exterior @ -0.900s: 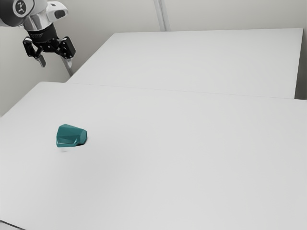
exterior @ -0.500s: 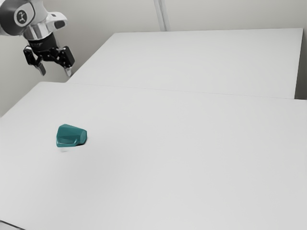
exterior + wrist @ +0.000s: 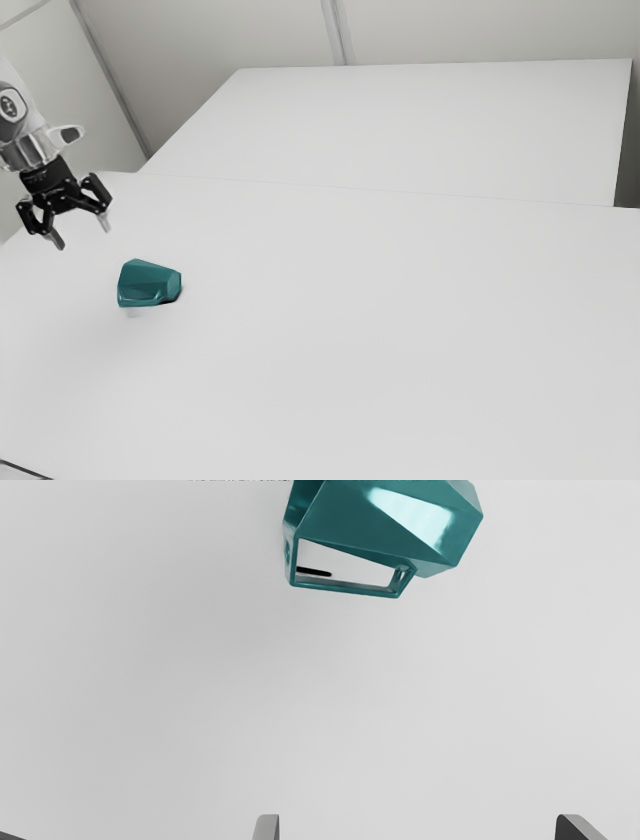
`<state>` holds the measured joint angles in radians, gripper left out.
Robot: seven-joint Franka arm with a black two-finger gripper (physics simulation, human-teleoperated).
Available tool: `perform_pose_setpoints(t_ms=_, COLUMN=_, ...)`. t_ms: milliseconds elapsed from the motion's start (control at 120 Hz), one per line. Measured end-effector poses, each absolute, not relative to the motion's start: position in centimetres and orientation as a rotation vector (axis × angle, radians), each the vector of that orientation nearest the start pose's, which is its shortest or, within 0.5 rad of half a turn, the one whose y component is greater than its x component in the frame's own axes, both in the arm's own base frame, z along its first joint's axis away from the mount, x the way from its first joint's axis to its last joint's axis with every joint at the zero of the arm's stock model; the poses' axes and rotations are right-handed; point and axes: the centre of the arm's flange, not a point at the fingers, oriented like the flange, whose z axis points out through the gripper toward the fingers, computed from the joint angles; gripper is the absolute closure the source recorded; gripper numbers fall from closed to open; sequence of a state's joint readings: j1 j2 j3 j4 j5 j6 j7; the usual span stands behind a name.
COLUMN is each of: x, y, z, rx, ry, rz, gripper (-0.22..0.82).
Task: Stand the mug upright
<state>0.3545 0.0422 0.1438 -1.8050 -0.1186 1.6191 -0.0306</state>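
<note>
In the exterior view my gripper [image 3: 82,234] hangs in the air over the table's far-left part, up and left of the mug. A faceted teal mug [image 3: 148,284] lies on its side, its narrower base toward the exterior view's right. From the wrist view, the gripper [image 3: 417,825] has its two fingers wide apart with nothing between them. There the mug [image 3: 375,525] lies beyond the fingertips, not touched, with its angular handle turned toward the gripper.
The white table [image 3: 380,340] stretches around the mug. Behind it is another white surface [image 3: 400,130], with pale walls beyond. A dark line [image 3: 25,469] crosses the exterior view's lower left corner.
In the exterior view my hand has come down and moved left, nearer the table and the mug, tilting a little. The mug has stayed where it was.
</note>
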Motion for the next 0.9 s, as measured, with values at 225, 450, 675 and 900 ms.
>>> perform_pose_setpoints(t_ms=225, x=49.0, y=29.1, z=45.7, rx=-3.239, ry=-0.924, rz=0.352, gripper=0.00)
perform_pose_setpoints(t_ms=450, x=49.4, y=32.2, z=42.0, rx=-3.321, ry=-0.930, rz=0.339, gripper=0.00)
perform_pose_setpoints(t_ms=675, x=51.8, y=33.8, z=38.4, rx=-3.410, ry=-0.864, rz=0.277, gripper=0.00)
perform_pose_setpoints(t_ms=900, x=53.7, y=34.5, z=35.6, rx=-3.488, ry=-0.763, rz=0.198, gripper=0.00)
